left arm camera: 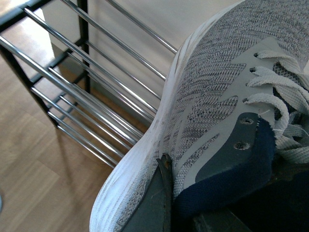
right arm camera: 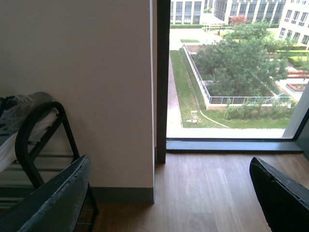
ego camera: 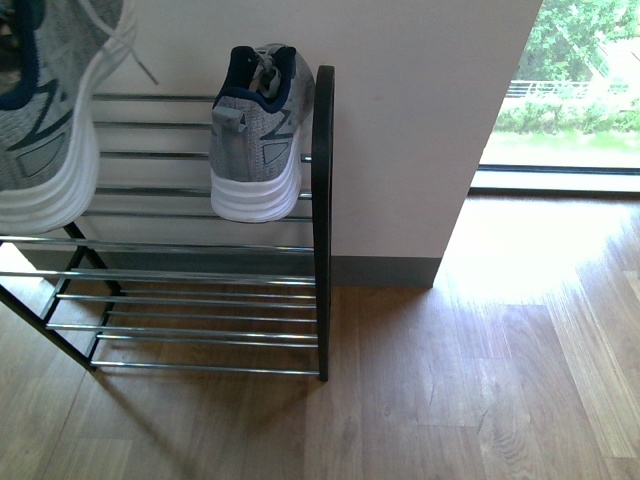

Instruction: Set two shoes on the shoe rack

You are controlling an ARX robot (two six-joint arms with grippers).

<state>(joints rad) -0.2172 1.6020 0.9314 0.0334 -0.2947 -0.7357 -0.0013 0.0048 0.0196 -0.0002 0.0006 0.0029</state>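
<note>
- Grey knit over a thick white sole: one sneaker [ego camera: 257, 140] already sits on the top tier of the shoe rack [ego camera: 322, 230], upper middle of the front view, heel toward the camera and tight against the black upright at the rack's right end
- The second sneaker [ego camera: 45, 110] fills the upper left of the same frame, hanging above and in front of the chrome rods and resting on none of them
- In the left wrist view the left end effector [left arm camera: 183, 205] is clamped on that shoe's navy-lined heel collar, with one dark finger [left arm camera: 161, 198] pressed against the outside of the knit
- The right end effector [right arm camera: 169, 166] is spread wide with nothing between its fingers; it points past the rack's end toward the wall and the window [right arm camera: 231, 72]
- Judged from this, the task is about half done: one shoe is placed, the other gripped but not set down
- What seems left is to lower the held shoe onto the top rods left of the first, over the wooden floor [ego camera: 450, 380], and let go
</note>
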